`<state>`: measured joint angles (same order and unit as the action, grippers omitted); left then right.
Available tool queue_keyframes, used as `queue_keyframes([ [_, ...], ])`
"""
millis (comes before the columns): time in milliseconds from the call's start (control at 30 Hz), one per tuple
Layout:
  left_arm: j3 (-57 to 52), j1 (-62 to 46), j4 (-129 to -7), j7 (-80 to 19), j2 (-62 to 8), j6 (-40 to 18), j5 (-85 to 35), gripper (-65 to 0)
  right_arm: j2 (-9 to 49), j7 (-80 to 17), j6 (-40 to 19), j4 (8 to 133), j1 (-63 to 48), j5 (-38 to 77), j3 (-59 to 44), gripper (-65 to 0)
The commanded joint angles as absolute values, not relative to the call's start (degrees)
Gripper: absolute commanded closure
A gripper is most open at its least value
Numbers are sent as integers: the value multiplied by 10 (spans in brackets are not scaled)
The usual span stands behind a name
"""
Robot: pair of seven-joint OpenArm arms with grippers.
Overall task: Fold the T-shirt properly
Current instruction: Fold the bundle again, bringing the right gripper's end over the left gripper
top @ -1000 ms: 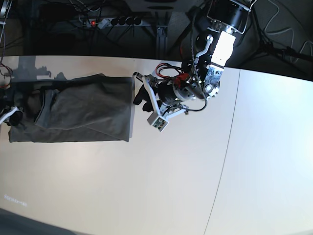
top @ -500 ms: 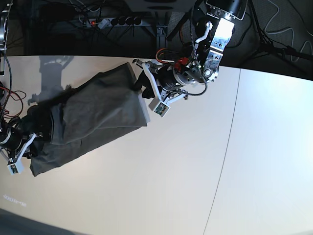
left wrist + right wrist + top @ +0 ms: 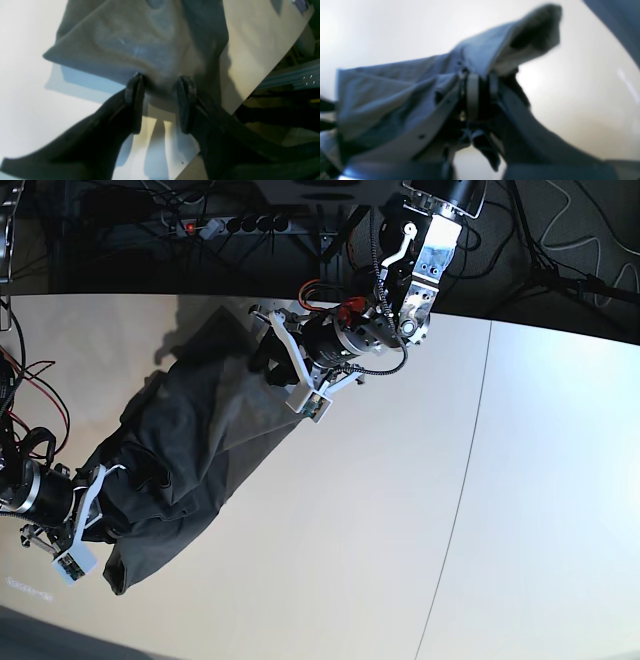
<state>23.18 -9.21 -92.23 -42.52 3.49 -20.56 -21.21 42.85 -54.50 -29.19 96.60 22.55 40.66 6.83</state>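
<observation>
The T-shirt (image 3: 190, 450) hangs slung between both arms, running diagonally from the far middle of the table (image 3: 520, 510) to its near left, probably lifted so it can be turned and relaid. The left gripper (image 3: 160, 100) has its jaws part open, with a fabric edge bunched between them. The right gripper (image 3: 480, 97) looks pinched tight on a thick fold, though that view is blurred. Bare tabletop spreads to the right, while the far edge lies close behind the left gripper.

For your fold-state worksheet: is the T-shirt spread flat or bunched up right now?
Bunched up. The T-shirt hangs as a rumpled diagonal band between the left pincer and right pincer, not flat on the table.
</observation>
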Motion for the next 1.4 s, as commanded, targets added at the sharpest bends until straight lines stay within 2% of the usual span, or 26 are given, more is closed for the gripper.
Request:
queue_keyframes([
  [0,233,-87,-927,-410,43,-204,-220,-255,440,-540,-337,985,239,416,71,0],
  [200,233,-87,-919,-408,43,-204,-210,-255,441,-558,-337,1068,208,416,142,0],
  [433,233,-87,-919,-399,43,-204,-182,-255,441,-564,-337,1177,99,348,192,0],
  [700,233,-86,-919,-399,43,-203,-189,-255,441,-524,-337,1182,21,303,192,0],
  [1067,218,-86,-969,-418,30,-203,-198,-255,439,-504,-337,1182,8,297,193,0],
  [1367,145,-88,-1010,-428,27,-204,-195,-255,439,-491,-337,1181,7,268,193,0],
])
